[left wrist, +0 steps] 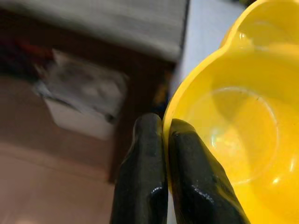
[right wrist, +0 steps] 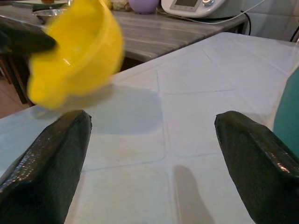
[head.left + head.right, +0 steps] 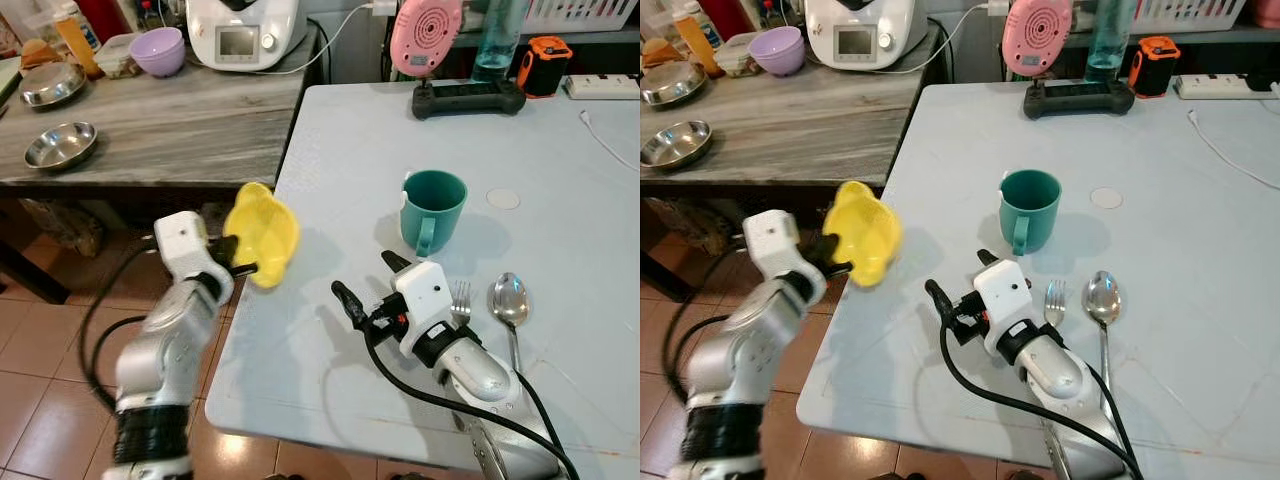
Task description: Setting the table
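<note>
My left gripper [image 3: 240,255] is shut on the rim of a yellow plastic bowl [image 3: 263,232], holding it tilted in the air over the left edge of the pale blue table [image 3: 330,150]. The left wrist view shows both black fingers [image 1: 148,172] pinching the bowl's rim [image 1: 224,135]. My right gripper [image 3: 368,281] rests open low over the table, empty, its fingers wide apart [image 2: 46,158]. A teal mug [image 3: 432,208] stands just beyond it. A fork [image 3: 460,298] and a spoon [image 3: 510,305] lie to the right of my right wrist.
A wooden counter [image 3: 180,120] to the left carries two steel bowls [image 3: 60,145], a purple bowl [image 3: 160,50] and a white kitchen appliance [image 3: 245,32]. At the table's far edge are a black controller [image 3: 468,98], a pink fan [image 3: 427,35], a bottle and an orange device [image 3: 545,62].
</note>
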